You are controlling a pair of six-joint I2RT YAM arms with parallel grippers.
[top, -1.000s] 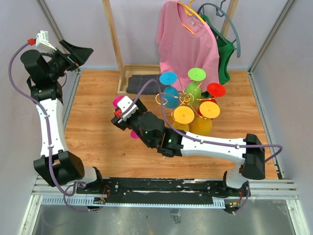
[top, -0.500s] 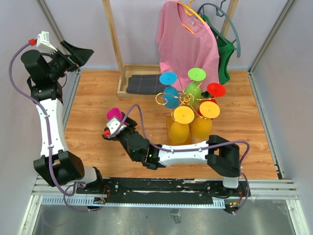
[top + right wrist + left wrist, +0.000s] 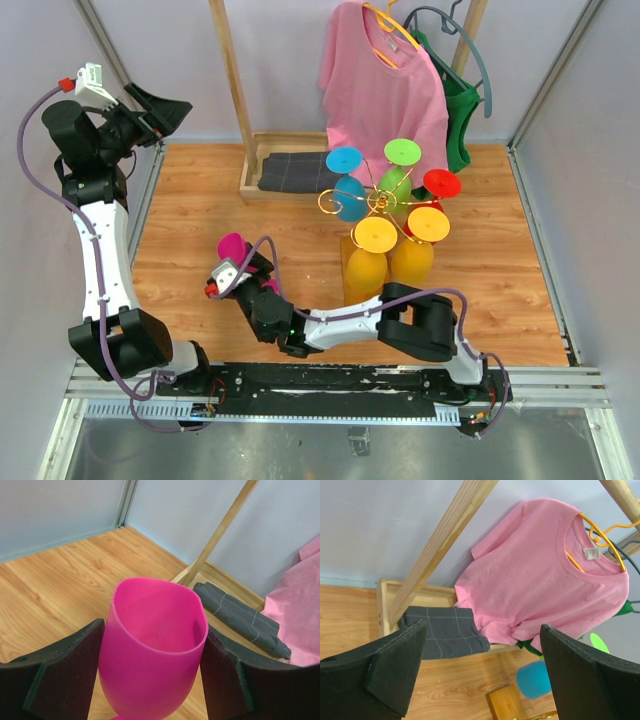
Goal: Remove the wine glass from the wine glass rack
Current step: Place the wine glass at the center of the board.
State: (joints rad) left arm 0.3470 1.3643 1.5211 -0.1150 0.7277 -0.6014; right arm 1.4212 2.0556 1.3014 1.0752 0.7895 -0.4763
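Observation:
The magenta wine glass (image 3: 152,650) stands upright between my right gripper's (image 3: 152,675) black fingers, which press on both sides of its bowl. In the top view the glass (image 3: 233,245) and right gripper (image 3: 240,268) are at the table's left-middle, well left of the wine glass rack (image 3: 378,203). The rack is gold wire on a wooden base and carries several coloured glasses hanging upside down. My left gripper (image 3: 155,110) is raised at the far left, open and empty. Its wrist view shows the rack's wooden base (image 3: 506,703) and a blue glass (image 3: 536,679) between the open fingers (image 3: 395,665).
A tall wooden clothes rack (image 3: 232,90) stands at the back with a pink T-shirt (image 3: 385,90) and a green garment (image 3: 458,120) on hangers. A folded grey cloth (image 3: 295,172) lies on its base. Walls close in on the left, right and back.
My right arm has carried the magenta glass left and toward the near edge, away from the rack. The left arm has not moved.

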